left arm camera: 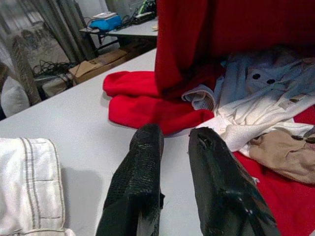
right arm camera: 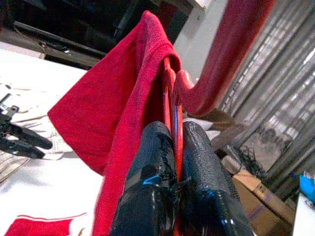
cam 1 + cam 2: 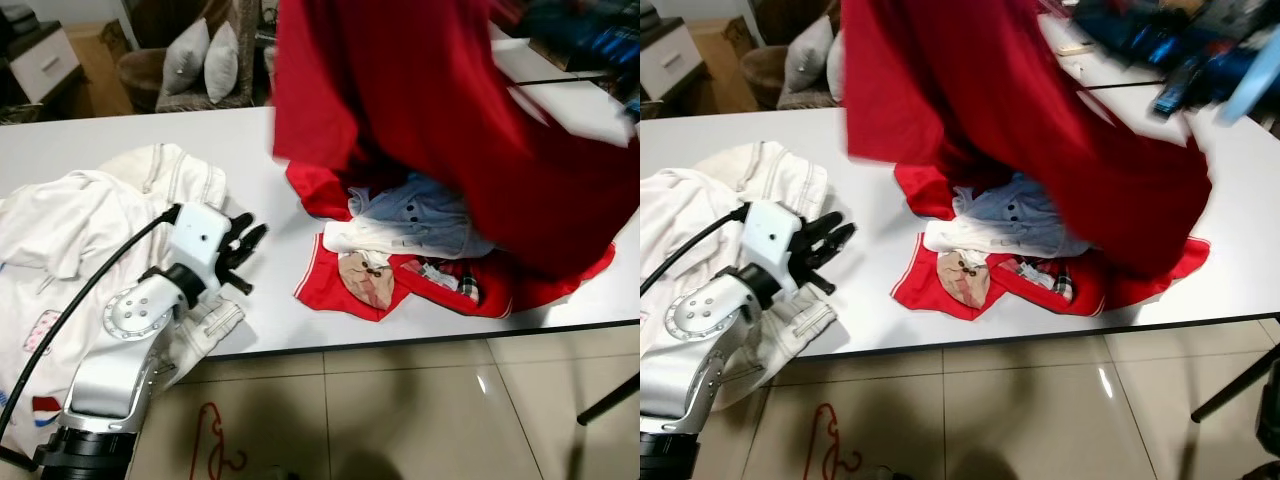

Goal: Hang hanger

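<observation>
Right claw (image 2: pixel 174 162) pinched tight on red hanger (image 2: pixel 173 98), red shirt (image 3: pixel 420 110) draped over it, lifted above far right part of tabletop (image 3: pixel 110 135). Shirt's lower end trailing onto clothes pile (image 3: pixel 410 225) near front edge. Left claw (image 3: pixel 243 250) empty, narrow gap between fingers (image 1: pixel 138 182), hovering over tabletop near front left, just beside white clothes (image 3: pixel 70 235). Second red hanger (image 3: pixel 215 440) on tiled floor (image 3: pixel 400 410) below front edge.
</observation>
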`<state>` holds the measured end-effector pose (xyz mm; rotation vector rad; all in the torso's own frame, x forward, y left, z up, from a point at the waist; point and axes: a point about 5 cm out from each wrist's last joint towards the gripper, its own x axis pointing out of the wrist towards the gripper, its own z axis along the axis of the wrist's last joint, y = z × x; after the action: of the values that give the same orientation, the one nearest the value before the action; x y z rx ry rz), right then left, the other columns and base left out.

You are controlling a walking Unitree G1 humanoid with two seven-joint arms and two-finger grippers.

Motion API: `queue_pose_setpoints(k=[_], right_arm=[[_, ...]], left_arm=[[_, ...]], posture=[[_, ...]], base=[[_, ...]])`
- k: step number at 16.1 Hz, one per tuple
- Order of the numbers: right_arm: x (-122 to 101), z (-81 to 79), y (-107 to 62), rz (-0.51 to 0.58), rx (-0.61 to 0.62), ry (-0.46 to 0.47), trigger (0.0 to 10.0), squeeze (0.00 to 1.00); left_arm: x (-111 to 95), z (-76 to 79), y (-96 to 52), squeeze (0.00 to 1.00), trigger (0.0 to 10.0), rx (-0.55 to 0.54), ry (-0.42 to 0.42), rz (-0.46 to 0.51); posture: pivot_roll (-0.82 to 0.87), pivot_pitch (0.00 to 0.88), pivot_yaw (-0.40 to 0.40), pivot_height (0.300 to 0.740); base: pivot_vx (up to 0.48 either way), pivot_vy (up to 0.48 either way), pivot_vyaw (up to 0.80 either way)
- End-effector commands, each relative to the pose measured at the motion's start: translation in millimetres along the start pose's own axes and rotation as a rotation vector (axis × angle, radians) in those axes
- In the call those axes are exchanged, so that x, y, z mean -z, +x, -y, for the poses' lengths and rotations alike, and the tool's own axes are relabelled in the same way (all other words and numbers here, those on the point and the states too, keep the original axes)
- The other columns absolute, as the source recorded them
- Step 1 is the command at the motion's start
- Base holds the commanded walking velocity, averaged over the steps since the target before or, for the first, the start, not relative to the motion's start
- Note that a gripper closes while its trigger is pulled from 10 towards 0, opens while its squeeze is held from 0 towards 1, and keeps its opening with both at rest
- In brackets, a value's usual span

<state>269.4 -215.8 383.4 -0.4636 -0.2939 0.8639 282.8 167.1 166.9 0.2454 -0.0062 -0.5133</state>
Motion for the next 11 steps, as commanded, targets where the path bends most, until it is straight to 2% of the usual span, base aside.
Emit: queue_pose_setpoints(k=[1, 5, 11], right_arm=[[-5, 1.3, -2.7, 0.018, 0.015, -0.024, 10.0, 0.00], [9, -14.0, 0.4, -0.012, 0.027, 0.011, 10.0, 0.00], [-6, -13.1, -4.8, 0.055, 0.040, 0.019, 10.0, 0.00]], left_arm=[[-1, -1.1, 0.5, 0.00, 10.0, -0.009, 0.005, -0.011], [-4, 5.8, 2.9, 0.00, 10.0, -0.003, -0.007, -0.021], [-5, 8.1, 3.8, 0.00, 10.0, 0.008, -0.013, -0.026]], posture=[[-0.03, 0.002, 0.092, 0.740], [-0.03, 0.003, 0.093, 0.740], [-0.03, 0.005, 0.096, 0.740]], base=[[0.000, 0.000, 0.00], [0.000, 0.000, 0.00], [-0.041, 0.000, 0.00]])
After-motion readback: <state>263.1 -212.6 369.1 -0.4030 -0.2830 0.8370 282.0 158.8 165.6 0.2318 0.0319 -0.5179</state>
